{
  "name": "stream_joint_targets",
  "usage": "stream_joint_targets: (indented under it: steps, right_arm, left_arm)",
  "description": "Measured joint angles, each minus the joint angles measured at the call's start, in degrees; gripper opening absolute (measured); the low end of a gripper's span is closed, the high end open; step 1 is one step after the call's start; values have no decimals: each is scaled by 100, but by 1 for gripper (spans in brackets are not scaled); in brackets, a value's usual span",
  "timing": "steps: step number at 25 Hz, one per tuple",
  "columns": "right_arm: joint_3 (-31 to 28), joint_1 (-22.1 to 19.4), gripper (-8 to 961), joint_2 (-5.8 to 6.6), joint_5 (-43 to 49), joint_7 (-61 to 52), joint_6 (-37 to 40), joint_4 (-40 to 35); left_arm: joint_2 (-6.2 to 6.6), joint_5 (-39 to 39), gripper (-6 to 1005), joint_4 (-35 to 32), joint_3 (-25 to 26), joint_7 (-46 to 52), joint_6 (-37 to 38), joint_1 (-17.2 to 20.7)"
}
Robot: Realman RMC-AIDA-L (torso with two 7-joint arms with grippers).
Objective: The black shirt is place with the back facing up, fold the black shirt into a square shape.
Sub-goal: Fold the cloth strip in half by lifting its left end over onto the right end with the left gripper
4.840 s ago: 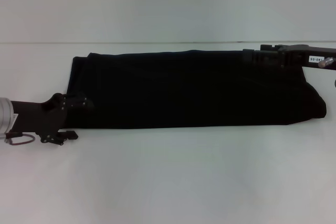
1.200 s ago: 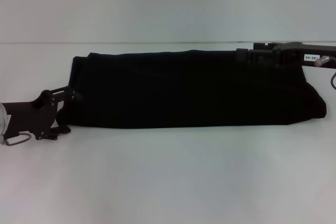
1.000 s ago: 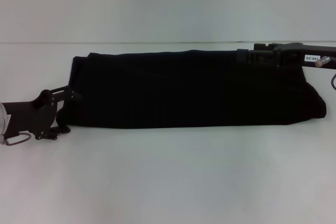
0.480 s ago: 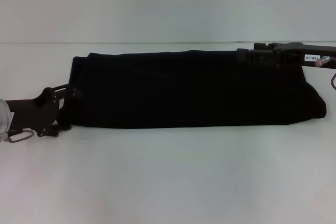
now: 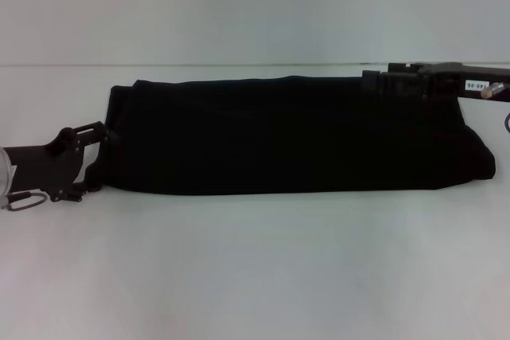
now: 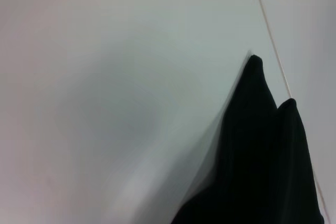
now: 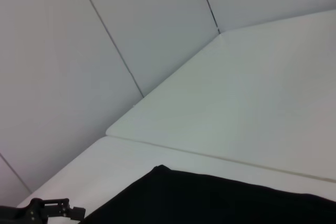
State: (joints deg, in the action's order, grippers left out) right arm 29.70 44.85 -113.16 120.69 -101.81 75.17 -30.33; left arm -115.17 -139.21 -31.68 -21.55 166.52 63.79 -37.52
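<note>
The black shirt [image 5: 295, 137] lies flat as a long folded band across the table, running left to right. My left gripper [image 5: 99, 158] sits at the shirt's left end, open, with one finger by the upper corner and one near the lower corner, holding nothing. My right gripper [image 5: 376, 83] hovers above the shirt's far edge toward the right end, dark against the cloth. A folded corner of the shirt [image 6: 262, 150] shows at the lower right of the left wrist view. The right wrist view shows the shirt's edge [image 7: 210, 200] and, farther off, the left gripper [image 7: 55, 208].
The white table [image 5: 255, 268] spreads wide in front of the shirt. A pale wall [image 5: 255, 5] rises behind the table's far edge, just beyond the shirt. Table seams and wall panels show in the right wrist view.
My left gripper has drawn back to the left, off the shirt's left end. The right gripper has shifted slightly to the right. The shirt lies as before.
</note>
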Motion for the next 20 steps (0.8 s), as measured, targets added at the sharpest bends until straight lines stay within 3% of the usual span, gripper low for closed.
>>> stream_joint_targets:
  steps: [20]
  right_arm:
    - [0,-20,835,4,-64,13,4,-9]
  left_arm:
    - [-3,9,929,57,-42,-399,6,-77]
